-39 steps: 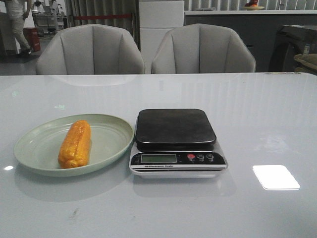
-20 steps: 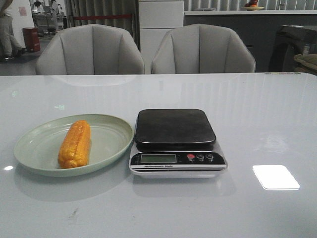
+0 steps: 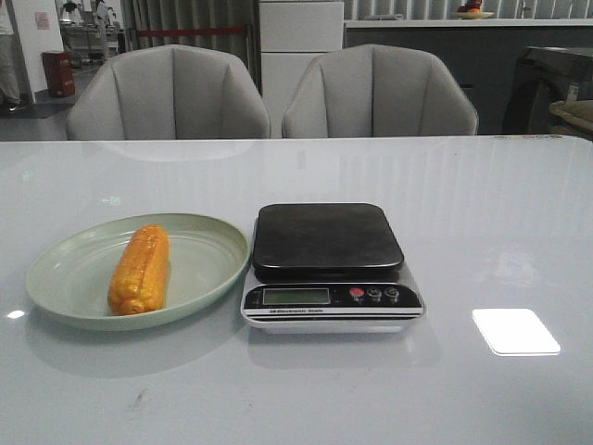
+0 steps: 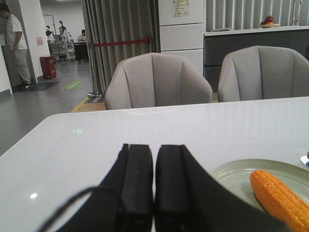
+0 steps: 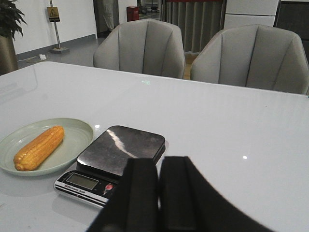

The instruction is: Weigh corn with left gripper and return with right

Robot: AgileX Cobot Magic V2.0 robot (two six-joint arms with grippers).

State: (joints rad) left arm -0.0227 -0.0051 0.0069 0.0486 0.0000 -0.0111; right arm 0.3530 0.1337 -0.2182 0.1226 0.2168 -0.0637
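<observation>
Both end effectors, left (image 4: 153, 181) and right (image 5: 159, 193), closed, empty; corn (image 3: 141, 269) on plate (image 3: 208, 269) beside scale (image 3: 329, 264).

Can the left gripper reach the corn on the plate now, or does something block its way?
Probably yes. The corn lies uncovered on the pale green plate, with nothing on top of it. The left gripper is shut and empty, so it would have to open first. The scale stands beside the plate, out of the way.

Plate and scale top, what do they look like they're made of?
Plate: probably plastic or melamine, pale green, matte with a soft sheen. Scale top: likely brushed metal, dark, streaked with bright reflections.
</observation>
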